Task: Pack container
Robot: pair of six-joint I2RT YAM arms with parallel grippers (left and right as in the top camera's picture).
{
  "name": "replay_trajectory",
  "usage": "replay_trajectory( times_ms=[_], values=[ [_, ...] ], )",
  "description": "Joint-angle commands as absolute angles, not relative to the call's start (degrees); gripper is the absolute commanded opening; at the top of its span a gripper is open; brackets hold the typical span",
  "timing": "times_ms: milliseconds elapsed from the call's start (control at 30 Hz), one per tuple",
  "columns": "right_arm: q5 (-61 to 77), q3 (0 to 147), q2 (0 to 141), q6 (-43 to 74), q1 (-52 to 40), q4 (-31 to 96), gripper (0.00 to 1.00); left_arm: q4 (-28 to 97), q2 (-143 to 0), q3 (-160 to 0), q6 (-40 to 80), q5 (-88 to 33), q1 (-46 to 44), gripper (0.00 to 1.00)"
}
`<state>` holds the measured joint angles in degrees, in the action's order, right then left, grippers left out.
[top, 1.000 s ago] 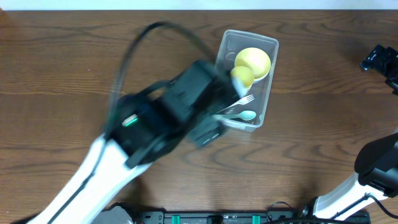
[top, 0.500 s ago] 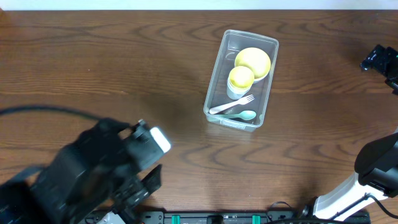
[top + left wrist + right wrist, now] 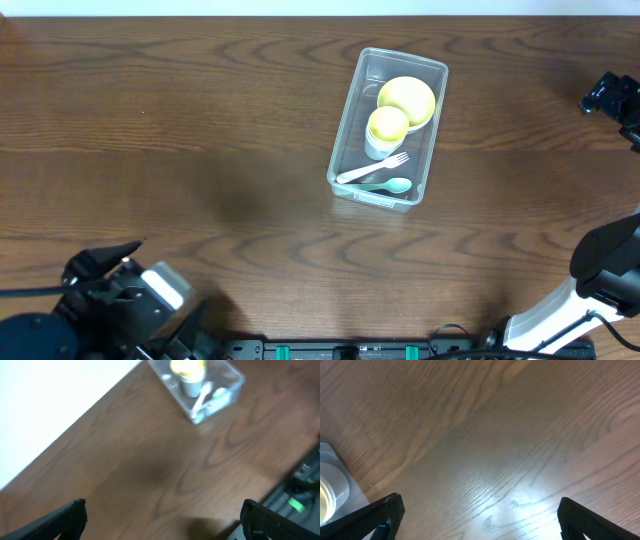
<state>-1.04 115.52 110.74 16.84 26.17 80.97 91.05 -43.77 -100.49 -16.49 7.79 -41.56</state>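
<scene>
At the near left, the left hand (image 3: 163, 505) hung above the tabletop (image 3: 200, 120), fingers spread wide and, as far as the blurred wrist view showed, empty. Right of centre, toward the far edge, stood the container (image 3: 347, 140), holding a yellow bowl (image 3: 407, 97), yellow cup (image 3: 388, 124), white fork (image 3: 372, 171) and teal spoon (image 3: 392, 185). At the right edge, the right hand (image 3: 480, 507) gaped wide, gripping nothing.

The left arm (image 3: 110, 315) sits folded low at the lower left of the overhead view, and the left gripper (image 3: 162, 507) has its fingers spread wide. The right arm (image 3: 600, 270) runs along the right edge, and the right gripper (image 3: 479, 502) faces down, fingers equally wide apart.
</scene>
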Motion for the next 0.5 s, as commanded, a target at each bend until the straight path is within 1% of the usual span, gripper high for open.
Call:
replay_trajectory(
  times_ms=[0,133,200,467],
  values=[
    [-1.06,115.48,111.00,17.34,26.24,80.99,0.99,87.64,-40.49,-94.96,-16.21,8.21,-34.85,0.98],
    [-1.06,115.48,111.00,17.34,26.24,80.99,0.99,79.75,-36.03,-84.82,-16.19,8.03,-26.11,0.98],
    [-1.06,115.48,111.00,17.34,26.24,80.99,0.99,73.54,-33.36,-77.84,-16.16,7.94,-21.74,0.98],
    [-1.06,115.48,111.00,17.34,26.24,80.99,0.99,53.91,-23.62,-52.95,-16.16,1.54,-11.68,0.98]
  ],
)
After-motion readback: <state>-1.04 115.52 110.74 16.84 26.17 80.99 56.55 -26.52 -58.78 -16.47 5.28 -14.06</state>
